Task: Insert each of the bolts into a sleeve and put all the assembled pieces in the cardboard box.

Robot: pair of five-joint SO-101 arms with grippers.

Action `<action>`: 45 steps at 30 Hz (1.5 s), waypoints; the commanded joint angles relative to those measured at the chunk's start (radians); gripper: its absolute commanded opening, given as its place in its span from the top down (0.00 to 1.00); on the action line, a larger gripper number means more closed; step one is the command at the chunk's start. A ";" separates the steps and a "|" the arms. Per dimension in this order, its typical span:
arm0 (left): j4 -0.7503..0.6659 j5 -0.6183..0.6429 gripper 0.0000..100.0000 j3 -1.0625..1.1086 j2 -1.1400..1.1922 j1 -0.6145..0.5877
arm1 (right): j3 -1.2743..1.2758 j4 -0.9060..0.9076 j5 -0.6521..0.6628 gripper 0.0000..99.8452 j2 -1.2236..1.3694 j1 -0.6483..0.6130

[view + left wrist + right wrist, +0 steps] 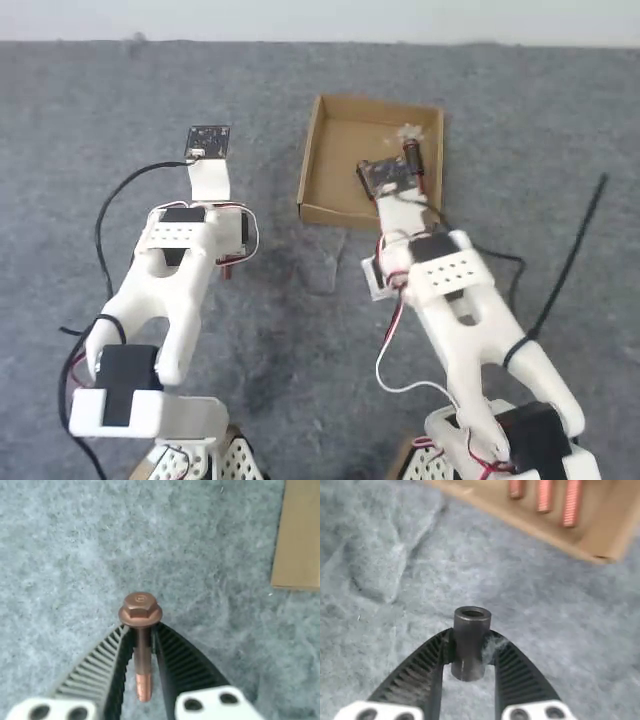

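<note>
Copper hex-head bolt [140, 611] clamped by its shank in the left pincer [141, 628]; dark cylindrical metal sleeve [471, 625] clamped in the right pincer [471, 637], bore outward. Both over the grey felt surface [65, 545]. Brown cardboard box [312, 160] near the right pincer, copper threaded pieces [543, 495] inside.

2 arms [165, 290] [470, 310], 1 cardboard box [345, 150], 1 clamped sleeve [472, 625], 5 copper bolts counted across the views, all on 1 grey table [560, 110].
There are 2 end effectors: the left end effector [141, 630] carries 1 bolt [140, 611] at the centre of its frame, and the right end effector [471, 645] carries the 1 dark sleeve. Along the upper edge of the right wrist frame, 3 threaded shafts [515, 487] [544, 495] [571, 502] lie side by side in the box. Whether each of these 3 wears a sleeve cannot be told.
</note>
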 commanded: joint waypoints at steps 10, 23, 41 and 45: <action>-0.018 0.000 0.99 -0.008 -0.054 0.000 | 0.104 -0.231 0.006 0.99 -0.064 -0.015; -0.018 0.000 0.99 -0.005 -0.054 0.000 | 0.153 -0.303 0.006 0.99 -0.067 0.053; -0.018 0.000 0.99 -0.005 -0.054 0.002 | 0.075 -0.315 0.055 0.99 -0.239 0.272; -0.020 0.000 0.99 -0.007 -0.054 0.002 | -0.132 -0.199 0.054 0.99 -0.081 0.274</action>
